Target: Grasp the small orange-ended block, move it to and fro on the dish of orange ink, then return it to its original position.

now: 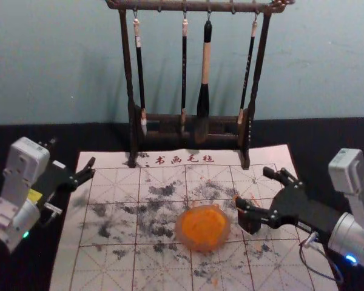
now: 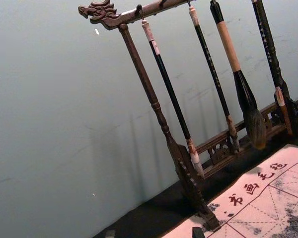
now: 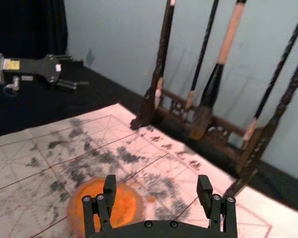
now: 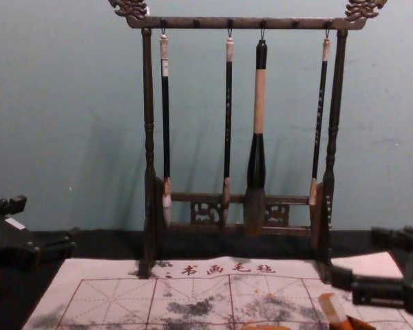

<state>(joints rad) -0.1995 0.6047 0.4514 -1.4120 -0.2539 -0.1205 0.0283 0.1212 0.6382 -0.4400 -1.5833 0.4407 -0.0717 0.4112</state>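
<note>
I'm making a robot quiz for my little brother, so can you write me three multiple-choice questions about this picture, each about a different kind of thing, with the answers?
1. How many brushes hang from the rack?
A) two
B) four
C) seven

2. Where is the ink dish?
A) behind the rack
B) hanging from the rack
C) on the lined mat

3. How is the right gripper?
A) open
B) shut on a brush
C) shut on the dish

1: B, the head and chest views show four hanging in a row.
2: C, the head view shows lines and ink marks all around it.
3: A, the right wrist view shows its fingers apart with nothing held between them.
</note>
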